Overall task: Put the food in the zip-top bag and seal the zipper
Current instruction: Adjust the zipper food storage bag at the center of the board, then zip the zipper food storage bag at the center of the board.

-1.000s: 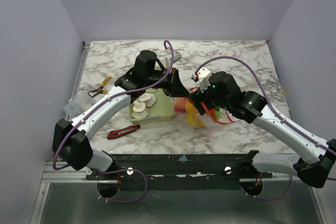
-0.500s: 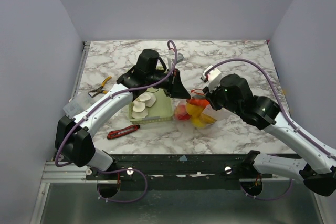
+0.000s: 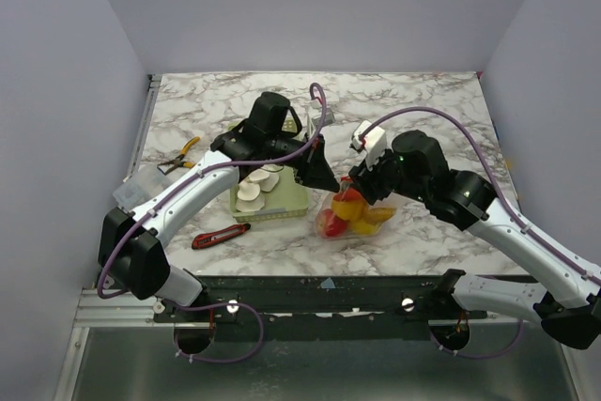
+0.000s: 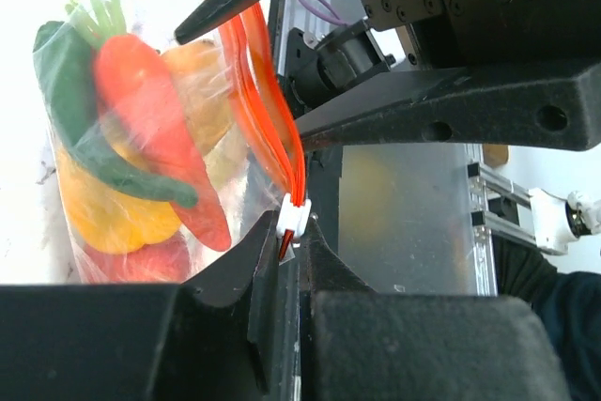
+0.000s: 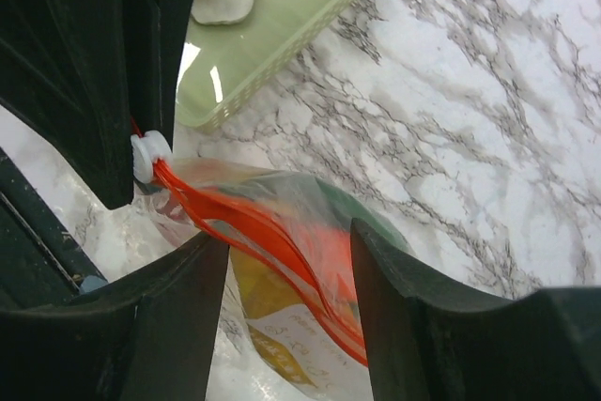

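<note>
The food [image 4: 141, 166] sits inside the zip-top bag [image 3: 354, 216], hanging below both grippers. The left gripper [image 4: 293, 232] pinches the zipper [image 5: 249, 218] at its end; the right gripper [image 5: 286, 241] straddles it, jaws apart. If they close off-line, the strip could be left gapped. Both arms reach inward, wrists tilted down.

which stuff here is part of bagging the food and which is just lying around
Job in hand:
- clear bag
- toy food already inside it
- orange zipper along its mouth

Lying about:
- green basket with white discs in it
- red-and-black knife
- yellow-handled pliers
</note>
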You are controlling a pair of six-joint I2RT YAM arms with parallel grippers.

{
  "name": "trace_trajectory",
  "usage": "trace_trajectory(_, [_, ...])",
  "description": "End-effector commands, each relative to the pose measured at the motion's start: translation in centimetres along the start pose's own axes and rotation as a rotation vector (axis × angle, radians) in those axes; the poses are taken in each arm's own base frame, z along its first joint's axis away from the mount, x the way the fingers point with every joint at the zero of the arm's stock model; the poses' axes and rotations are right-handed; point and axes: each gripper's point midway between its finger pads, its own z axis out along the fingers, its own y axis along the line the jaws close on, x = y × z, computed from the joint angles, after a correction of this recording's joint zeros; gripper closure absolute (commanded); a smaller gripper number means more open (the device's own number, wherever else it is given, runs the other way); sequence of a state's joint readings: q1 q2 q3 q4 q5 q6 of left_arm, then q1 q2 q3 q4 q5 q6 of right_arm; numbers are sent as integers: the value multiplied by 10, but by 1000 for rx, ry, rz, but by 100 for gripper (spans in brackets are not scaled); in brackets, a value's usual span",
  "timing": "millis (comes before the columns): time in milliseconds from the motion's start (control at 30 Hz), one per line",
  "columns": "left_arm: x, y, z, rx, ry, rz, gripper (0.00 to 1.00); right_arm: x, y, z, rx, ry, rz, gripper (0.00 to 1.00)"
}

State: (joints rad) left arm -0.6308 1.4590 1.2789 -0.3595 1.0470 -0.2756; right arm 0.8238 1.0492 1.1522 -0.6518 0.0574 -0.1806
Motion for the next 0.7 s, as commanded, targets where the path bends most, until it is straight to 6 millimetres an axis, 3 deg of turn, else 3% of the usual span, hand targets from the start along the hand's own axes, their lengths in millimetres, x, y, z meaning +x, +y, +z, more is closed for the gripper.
trace_trajectory(0, [6,-20,0,72,48,83,100,-16,26,6,-149,-77,-30,39])
trace_trajectory(200, [14,-23,-2,81,56,116,100,-17,48,6,-271,-138,-73,38])
trace_trajectory(233, [15,-23,-3,81,55,120,100,-18,50,5,-282,-154,-74,40])
trace_trajectory(300, [15,-23,-4,73,51,138,98,-22,50,1,-281,-181,-68,58])
trace_trajectory(433, [16,-15,-5,12,-35,210,70,-24,47,-3,-260,-202,-45,99])
trace_trajectory(667, [9,-10,-19,-94,-381,388,42,-23,58,-7,-311,-202,0,100])
